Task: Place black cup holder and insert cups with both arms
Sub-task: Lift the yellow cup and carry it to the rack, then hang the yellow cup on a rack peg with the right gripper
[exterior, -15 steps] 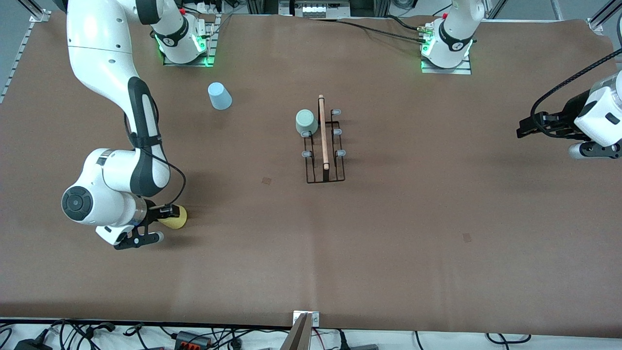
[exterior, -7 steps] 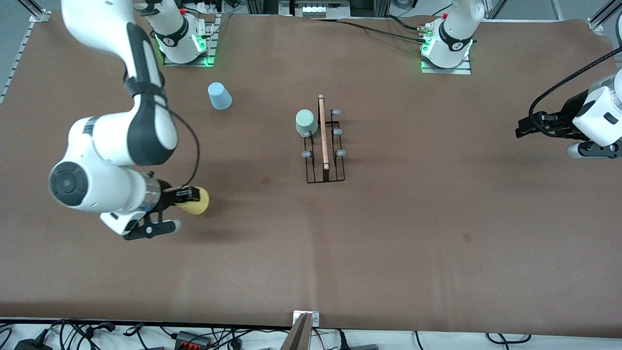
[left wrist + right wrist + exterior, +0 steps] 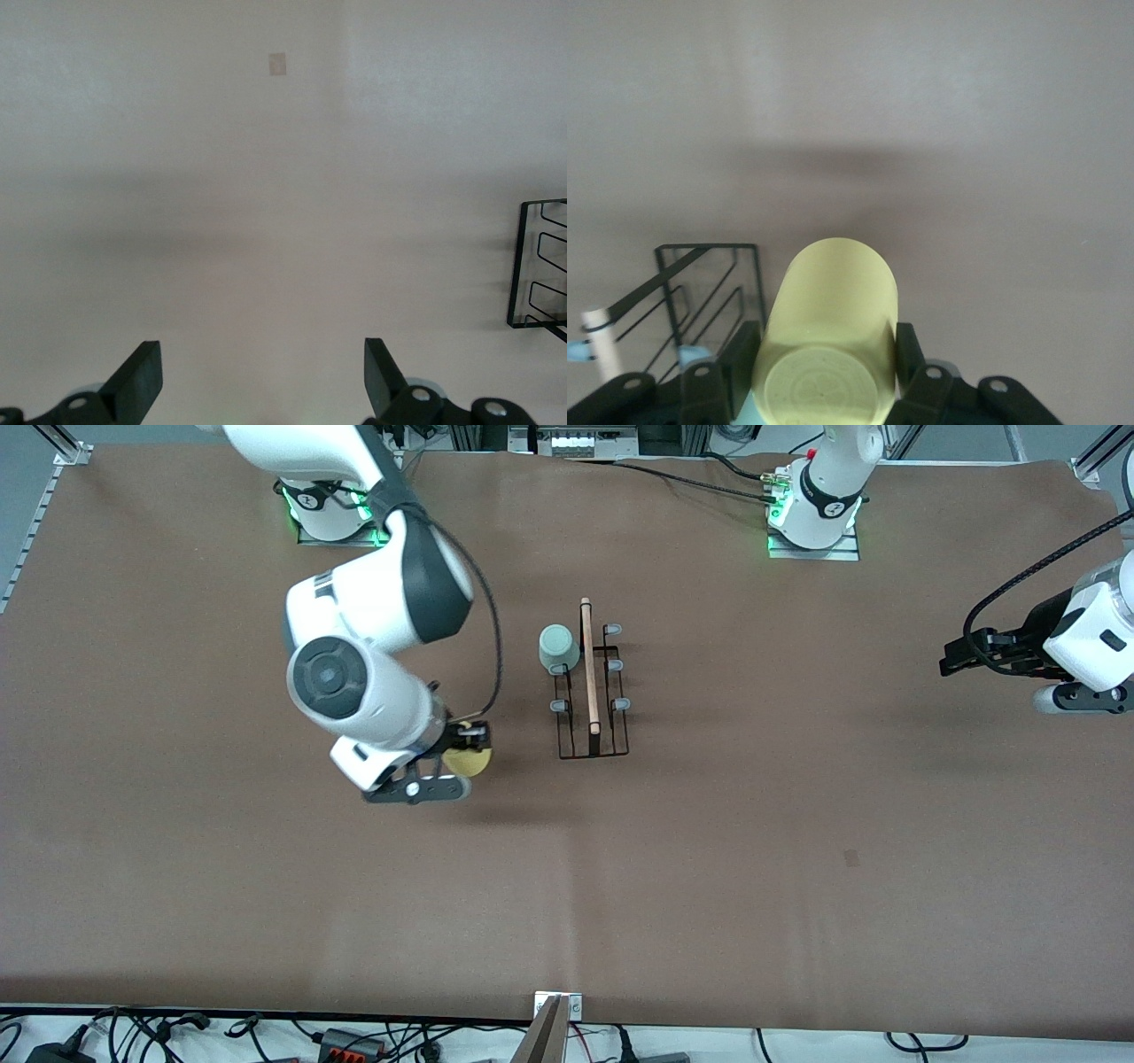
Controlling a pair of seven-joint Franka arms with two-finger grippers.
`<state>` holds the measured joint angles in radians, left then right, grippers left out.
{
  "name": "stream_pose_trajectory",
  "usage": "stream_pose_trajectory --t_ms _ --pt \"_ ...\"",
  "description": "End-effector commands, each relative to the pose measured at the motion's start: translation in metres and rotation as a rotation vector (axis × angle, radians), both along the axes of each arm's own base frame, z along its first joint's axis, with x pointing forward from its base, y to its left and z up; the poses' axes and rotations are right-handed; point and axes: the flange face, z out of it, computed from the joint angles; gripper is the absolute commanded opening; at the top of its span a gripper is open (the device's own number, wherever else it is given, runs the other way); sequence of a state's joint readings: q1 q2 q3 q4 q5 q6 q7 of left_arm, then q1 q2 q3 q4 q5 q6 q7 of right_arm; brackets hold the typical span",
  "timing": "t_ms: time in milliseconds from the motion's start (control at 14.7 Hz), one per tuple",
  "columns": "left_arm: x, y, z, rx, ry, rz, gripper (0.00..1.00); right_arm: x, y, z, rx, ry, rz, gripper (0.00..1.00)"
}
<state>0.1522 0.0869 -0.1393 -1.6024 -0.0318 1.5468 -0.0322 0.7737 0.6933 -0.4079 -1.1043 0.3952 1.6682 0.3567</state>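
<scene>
The black cup holder point(image 3: 592, 691) stands mid-table, its wooden rod handle running along its length. A pale green cup point(image 3: 558, 646) sits upside down on one of its pegs, on the row toward the right arm's end. My right gripper point(image 3: 468, 756) is shut on a yellow cup point(image 3: 469, 762), held upside down in the air just beside the holder's near end. In the right wrist view the yellow cup point(image 3: 833, 336) sits between both fingers point(image 3: 911, 352), with the holder's point(image 3: 700, 283) wire base beside it. My left gripper point(image 3: 961, 660) waits open over the left arm's end of the table, nothing between its fingers point(image 3: 142, 381).
The arm bases point(image 3: 815, 514) stand along the table's edge farthest from the front camera. Cables and plugs point(image 3: 354, 1041) and a metal post point(image 3: 554, 1027) line the near edge. A small dark mark point(image 3: 851, 857) lies on the brown table cover. The holder's corner point(image 3: 540, 266) shows in the left wrist view.
The right arm has lifted the yellow cup off the table near its own end and swung it across to beside the holder. The left arm has stayed put.
</scene>
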Motion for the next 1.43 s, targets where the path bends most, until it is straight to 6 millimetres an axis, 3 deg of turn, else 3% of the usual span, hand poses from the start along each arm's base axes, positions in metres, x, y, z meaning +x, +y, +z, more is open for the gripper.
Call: stream_pose_trajectory --t_ms 0,204,476,951,1359 --pt "-0.002 -0.002 0.007 0.019 -0.002 -0.001 1.00 -0.027 0.046 0.003 -0.006 0.003 -0.033 0.30" --pt "-0.002 -0.002 0.007 0.021 -0.002 -0.002 1.00 -0.046 0.091 0.004 0.025 -0.067 -0.120 0.30" --pt "-0.002 -0.001 0.007 0.019 -0.004 0.000 1.00 -0.053 0.111 -0.024 0.021 -0.068 -0.097 0.30" --pt "-0.001 0.002 0.006 0.018 -0.007 -0.001 1.00 -0.065 0.128 -0.059 0.010 -0.021 -0.065 0.29" --pt "-0.001 0.002 0.006 0.018 -0.007 -0.001 1.00 -0.064 0.125 -0.057 0.007 -0.011 -0.068 0.29"
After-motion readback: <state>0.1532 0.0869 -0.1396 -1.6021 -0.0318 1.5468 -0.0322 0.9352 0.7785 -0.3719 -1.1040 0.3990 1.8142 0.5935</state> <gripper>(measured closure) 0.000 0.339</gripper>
